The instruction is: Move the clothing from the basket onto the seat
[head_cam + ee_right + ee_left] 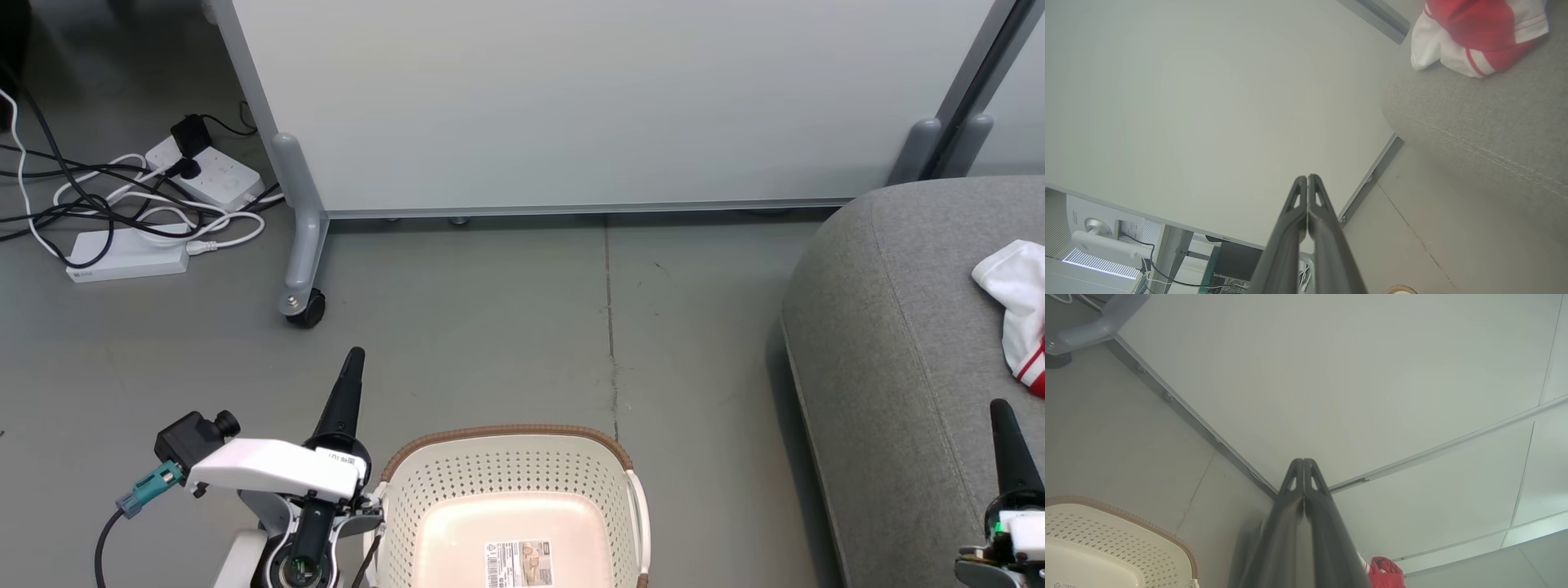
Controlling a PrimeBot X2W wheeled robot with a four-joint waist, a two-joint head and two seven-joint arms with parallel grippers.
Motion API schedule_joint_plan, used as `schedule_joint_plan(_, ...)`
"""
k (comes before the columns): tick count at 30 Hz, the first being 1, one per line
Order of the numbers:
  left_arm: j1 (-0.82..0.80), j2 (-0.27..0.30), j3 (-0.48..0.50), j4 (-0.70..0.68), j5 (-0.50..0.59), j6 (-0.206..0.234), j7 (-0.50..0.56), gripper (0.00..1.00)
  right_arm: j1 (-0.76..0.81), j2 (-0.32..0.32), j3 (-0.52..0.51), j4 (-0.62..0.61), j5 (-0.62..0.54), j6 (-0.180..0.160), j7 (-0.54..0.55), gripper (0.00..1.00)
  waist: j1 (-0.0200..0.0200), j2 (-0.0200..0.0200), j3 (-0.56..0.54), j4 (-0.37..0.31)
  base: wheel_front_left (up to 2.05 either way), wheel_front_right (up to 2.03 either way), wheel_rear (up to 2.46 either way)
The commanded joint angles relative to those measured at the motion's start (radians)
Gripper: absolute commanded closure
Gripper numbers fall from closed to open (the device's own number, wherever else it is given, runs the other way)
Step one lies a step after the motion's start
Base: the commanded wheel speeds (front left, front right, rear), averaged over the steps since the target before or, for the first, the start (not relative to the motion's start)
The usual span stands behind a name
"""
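The cream basket (510, 482) with its brown rim stands on the floor at the bottom middle, its inside bare down to a label sticker (518, 563); a corner of the basket (1106, 547) shows in the left wrist view. Red and white clothing (1019, 314) lies on the grey seat (898, 351) at the right; the clothing (1478, 32) rests on the seat (1486, 118) in the right wrist view too. My left gripper (353, 359) is shut and holds nothing, just left of the basket. My right gripper (998, 408) is shut and bare, over the seat's near part.
A pale grey wheeled partition panel (588, 106) stands across the back, its castor (304, 309) on the floor. Power strips (126, 255) and tangled cables lie at the far left. Open grey floor (620, 327) separates basket, panel and seat.
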Motion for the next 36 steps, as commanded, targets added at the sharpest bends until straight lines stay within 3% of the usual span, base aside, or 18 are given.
schedule_joint_plan(1, -0.035, 0.003, 0.008, -0.001, -0.030, -0.008, 0.009, 1.00, 0.001, -0.004, -0.013, -0.008, 0.032, 0.001, 0.010, 1.00, 0.0000, 0.0000, -0.001, -0.002, 0.00, 0.00, 0.00)
schedule_joint_plan(36, -0.093, 0.003, 0.035, 0.063, -0.306, -0.028, 0.075, 1.00, 0.019, -0.004, -0.083, 0.001, 0.340, 0.001, 0.091, 1.00, 0.0000, 0.0000, -0.020, -0.033, 0.00, 0.00, 0.00)
